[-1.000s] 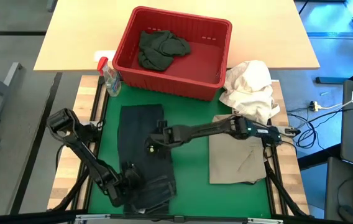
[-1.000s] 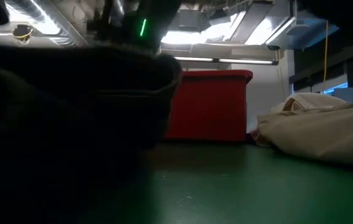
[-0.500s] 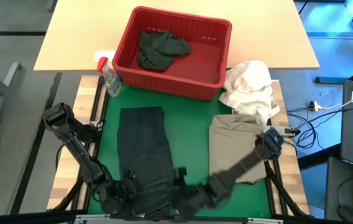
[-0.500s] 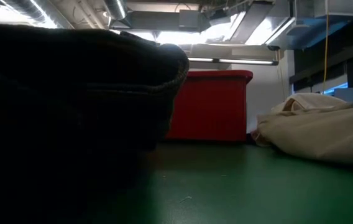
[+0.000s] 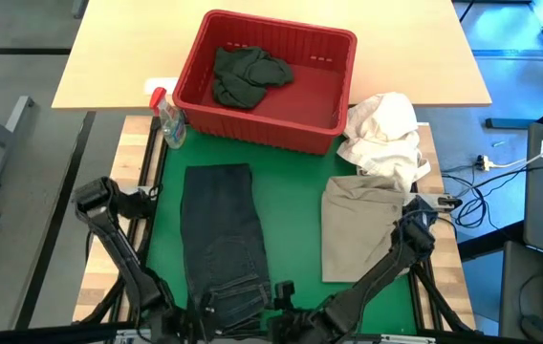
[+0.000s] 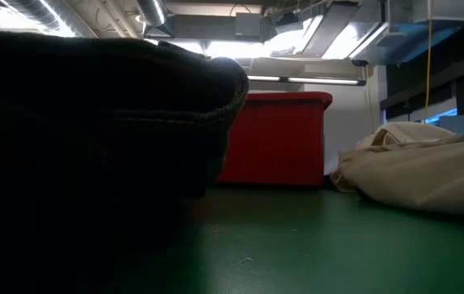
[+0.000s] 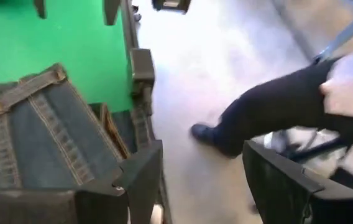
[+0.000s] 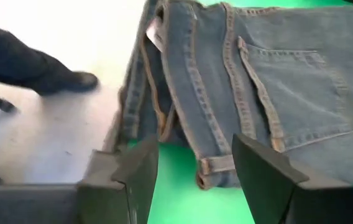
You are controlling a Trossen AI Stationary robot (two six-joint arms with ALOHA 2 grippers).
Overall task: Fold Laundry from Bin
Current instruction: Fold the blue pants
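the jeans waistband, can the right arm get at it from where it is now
Probably yes: the right tool stands open just off the waistband of the jeans, at the mat's near edge, with nothing between them.

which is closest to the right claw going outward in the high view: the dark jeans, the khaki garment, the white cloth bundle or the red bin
From the right claw at the table's near edge:
1. dark jeans, right beside it, left of centre
2. khaki garment, on the right
3. white cloth bundle, far right
4. red bin, at the far end

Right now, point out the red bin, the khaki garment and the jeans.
red bin (image 5: pixel 334 46): high view, far right rim corner.
khaki garment (image 5: pixel 353 234): high view, middle of the folded cloth.
jeans (image 5: pixel 219 225): high view, mid-leg.
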